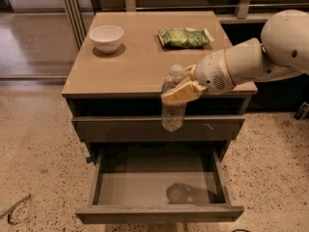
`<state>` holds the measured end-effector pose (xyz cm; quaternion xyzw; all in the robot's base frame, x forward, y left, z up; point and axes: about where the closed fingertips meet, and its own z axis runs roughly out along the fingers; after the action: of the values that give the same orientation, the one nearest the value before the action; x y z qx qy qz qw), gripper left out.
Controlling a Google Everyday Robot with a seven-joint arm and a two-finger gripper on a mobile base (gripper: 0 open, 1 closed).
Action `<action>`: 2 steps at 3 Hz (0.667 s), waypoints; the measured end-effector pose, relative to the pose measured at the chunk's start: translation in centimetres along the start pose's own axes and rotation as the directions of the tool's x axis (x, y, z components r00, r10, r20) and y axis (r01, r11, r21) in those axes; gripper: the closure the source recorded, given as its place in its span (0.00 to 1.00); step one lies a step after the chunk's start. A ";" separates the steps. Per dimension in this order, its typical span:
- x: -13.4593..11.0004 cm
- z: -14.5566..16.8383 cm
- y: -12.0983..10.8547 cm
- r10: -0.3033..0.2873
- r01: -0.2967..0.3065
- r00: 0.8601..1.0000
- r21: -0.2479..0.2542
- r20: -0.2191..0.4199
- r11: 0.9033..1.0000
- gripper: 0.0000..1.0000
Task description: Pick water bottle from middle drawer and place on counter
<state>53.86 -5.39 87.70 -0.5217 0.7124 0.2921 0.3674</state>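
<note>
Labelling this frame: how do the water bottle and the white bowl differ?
The water bottle is clear and tall; the bowl is white and low. The water bottle hangs roughly upright in the gripper at the counter's front edge, above the open middle drawer; the bowl rests on the counter, back left. Both are small containers.
</note>
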 end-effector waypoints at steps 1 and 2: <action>-1.2 -0.9 -1.6 0.072 -0.072 0.997 0.001 0.035 0.997 1.00; -2.9 -2.1 -4.0 0.123 -0.123 0.992 -0.003 0.040 0.992 1.00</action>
<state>57.78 -6.68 91.20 -0.4708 0.7358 0.3248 0.3627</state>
